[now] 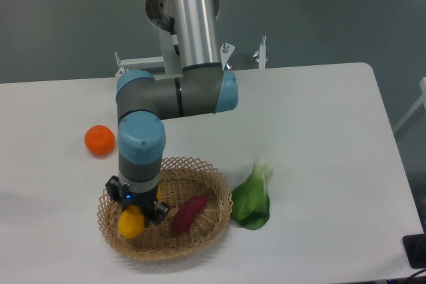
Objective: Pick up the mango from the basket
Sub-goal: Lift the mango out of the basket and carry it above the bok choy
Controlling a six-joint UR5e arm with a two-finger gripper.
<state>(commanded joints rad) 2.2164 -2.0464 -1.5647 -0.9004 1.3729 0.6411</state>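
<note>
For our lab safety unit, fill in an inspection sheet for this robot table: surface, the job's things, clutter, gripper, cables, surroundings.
Surface: white table, no spills seen.
Job's things: mango at the left end of the wicker basket, partly hidden by the gripper.
Clutter: purple sweet potato in the basket, right of the mango; tangerine on the table, up-left of the basket; leafy green on the table just right of the basket.
Gripper: gripper is over the mango, jaws either side of it; whether they are closed on it cannot be told.
Cables: a black cable at the bottom right corner of the picture.
Surroundings: grey floor behind the table; metal brackets at the far edge.
</note>
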